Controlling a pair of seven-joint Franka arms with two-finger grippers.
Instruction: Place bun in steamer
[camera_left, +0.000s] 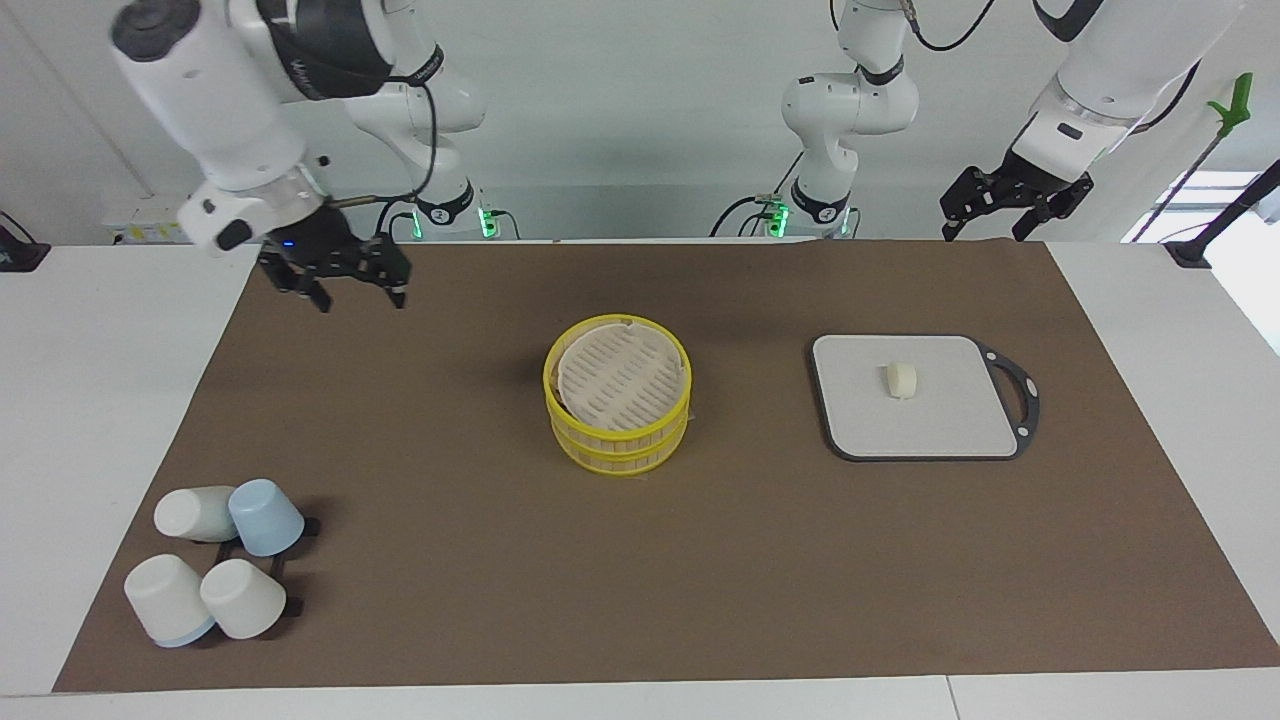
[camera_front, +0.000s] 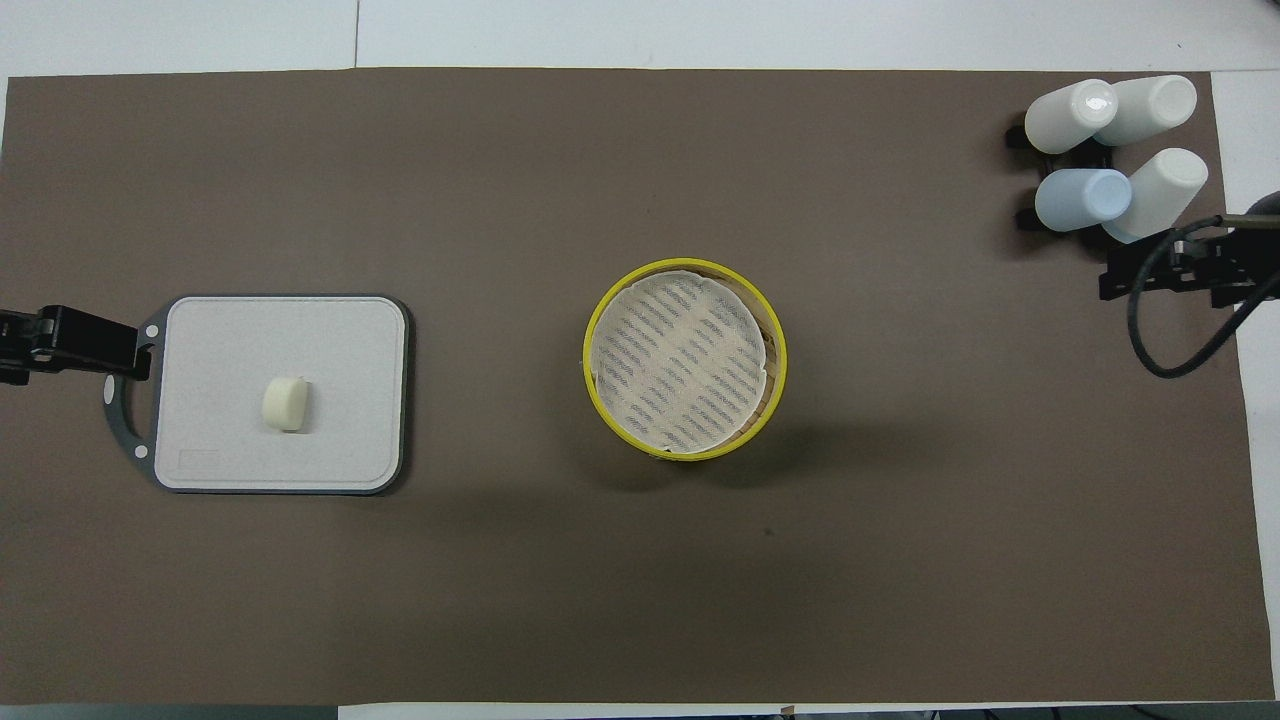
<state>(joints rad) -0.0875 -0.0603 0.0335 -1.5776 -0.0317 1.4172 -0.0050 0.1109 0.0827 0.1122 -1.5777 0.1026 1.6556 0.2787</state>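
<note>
Matt brown mat (camera_left: 640, 560), smooth bun (camera_left: 901, 380), slatted wood-like steamer (camera_left: 618, 405).

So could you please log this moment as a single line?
bun: on cutting board | steamer: open | right gripper: open, raised over mat | left gripper: open, waiting

You are looking at a white table (camera_left: 90, 400) covered across most of its width by a brown mat (camera_left: 480, 560). At the top of the facing frame a plain pale wall (camera_left: 640, 110) closes the room. At the upper right edge daylight enters through a bright window (camera_left: 1215, 190).
</note>
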